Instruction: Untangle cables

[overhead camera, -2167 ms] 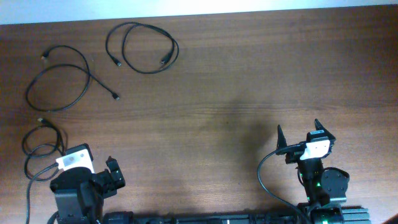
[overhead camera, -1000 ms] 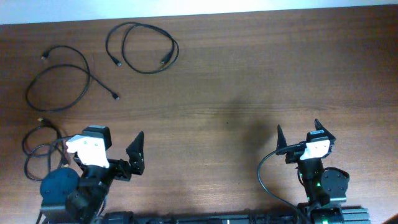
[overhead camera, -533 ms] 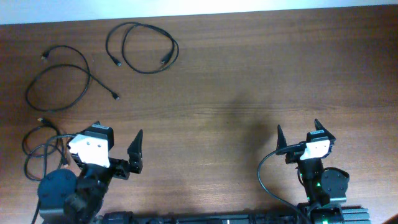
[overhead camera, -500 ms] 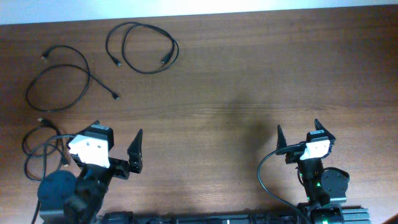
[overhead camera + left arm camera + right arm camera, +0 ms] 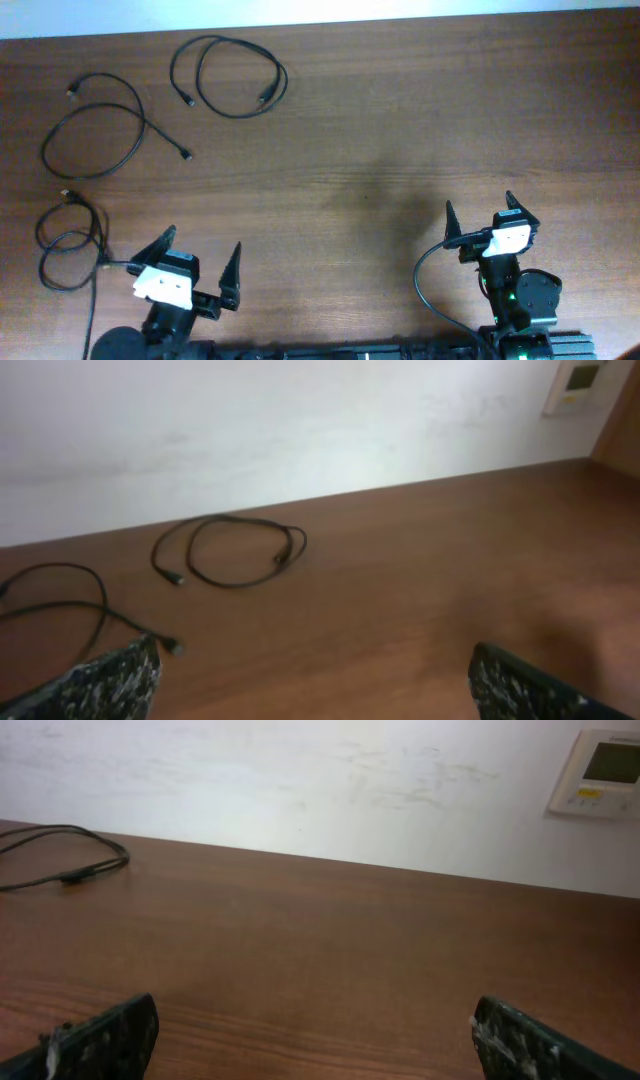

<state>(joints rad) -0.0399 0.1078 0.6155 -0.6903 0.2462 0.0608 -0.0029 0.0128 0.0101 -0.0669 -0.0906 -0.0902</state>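
Three thin black cables lie apart on the left of the wooden table. One is a loop [image 5: 285,82] at the back, one a wide loop [image 5: 147,122] at the far left, and one a small coil [image 5: 40,228] near the front left. My left gripper [image 5: 203,242] stands open at the front edge, just right of that coil, with nothing between its fingers. The left wrist view shows the back loop [image 5: 235,585] and the left cable [image 5: 130,622] far ahead of the open left gripper [image 5: 310,660]. My right gripper [image 5: 479,204] is open and empty at the front right, far from all cables.
The right wrist view shows a cable end [image 5: 120,855] at the far left, bare wood ahead of the right gripper [image 5: 315,1015], and a white wall with a wall panel [image 5: 600,772]. A thicker black arm wire [image 5: 425,290] curls beside the right arm's base.
The left arm has risen a little and turned, so its open fingers now point straight across the table. The right arm and the cables have not moved.
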